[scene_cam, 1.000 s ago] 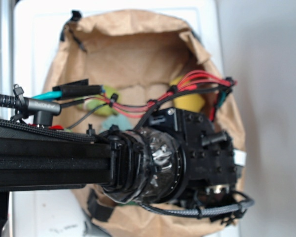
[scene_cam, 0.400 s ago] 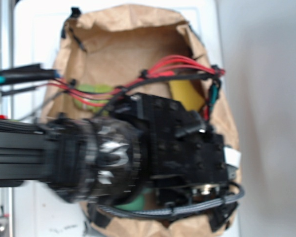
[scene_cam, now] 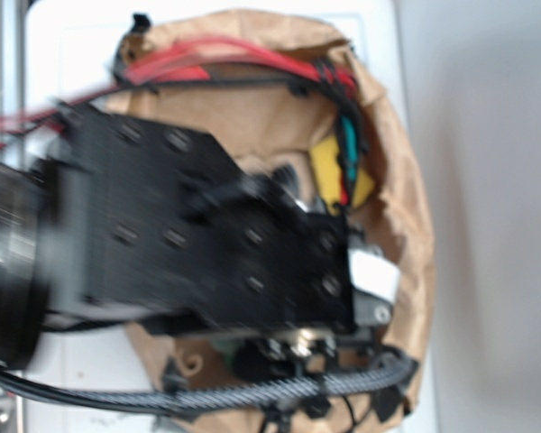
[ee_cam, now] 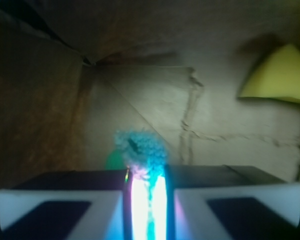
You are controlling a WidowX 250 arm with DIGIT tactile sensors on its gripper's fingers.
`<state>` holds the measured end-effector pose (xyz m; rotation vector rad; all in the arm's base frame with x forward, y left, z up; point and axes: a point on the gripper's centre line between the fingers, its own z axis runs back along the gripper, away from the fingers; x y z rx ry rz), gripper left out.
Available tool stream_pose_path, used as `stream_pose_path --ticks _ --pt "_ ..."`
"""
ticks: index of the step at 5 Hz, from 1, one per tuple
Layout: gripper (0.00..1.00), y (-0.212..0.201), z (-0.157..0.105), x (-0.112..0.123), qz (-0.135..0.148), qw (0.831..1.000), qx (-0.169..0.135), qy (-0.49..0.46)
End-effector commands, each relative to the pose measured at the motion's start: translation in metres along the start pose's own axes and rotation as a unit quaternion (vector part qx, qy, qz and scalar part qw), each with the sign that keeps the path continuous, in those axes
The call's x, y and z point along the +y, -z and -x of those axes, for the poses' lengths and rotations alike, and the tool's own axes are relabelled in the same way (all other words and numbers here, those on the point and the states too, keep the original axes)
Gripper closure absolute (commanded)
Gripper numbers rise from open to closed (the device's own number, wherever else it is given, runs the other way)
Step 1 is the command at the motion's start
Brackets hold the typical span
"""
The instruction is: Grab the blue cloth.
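Observation:
The blue cloth [ee_cam: 142,147] is a teal terry tuft bunched up and pinched between my two fingers in the wrist view. My gripper [ee_cam: 147,180] is shut on it, and a thin strip of cloth runs down the narrow bright gap. The exterior view is blurred: the black arm [scene_cam: 198,244] fills the brown paper bag [scene_cam: 406,207] and hides the cloth. Only one white finger pad [scene_cam: 374,275] shows at the arm's right end.
A yellow sponge wedge [ee_cam: 277,75] lies on the bag floor at upper right, and this yellow sponge [scene_cam: 329,171] also shows beside the arm. A green toy [ee_cam: 115,160] peeks out behind the cloth. Creased bag walls [ee_cam: 40,100] rise on the left.
The arm has swung left and come much closer to the exterior camera, now hiding the green toy and most of the bag's inside. Its cables moved to the bag's top rim.

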<state>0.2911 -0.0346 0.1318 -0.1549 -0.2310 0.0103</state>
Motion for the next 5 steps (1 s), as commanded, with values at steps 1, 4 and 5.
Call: stream_pose_path --ticks 1,4,5 --pt "1.0 -0.059 0.002 0.04 -0.017 0.998 -0.031 -0.053" --pt "1.0 -0.105 0.006 0.06 -0.087 0.988 -0.061 -0.111" --pt "1.0 -0.111 0.009 0.059 -0.085 0.988 -0.07 -0.108"
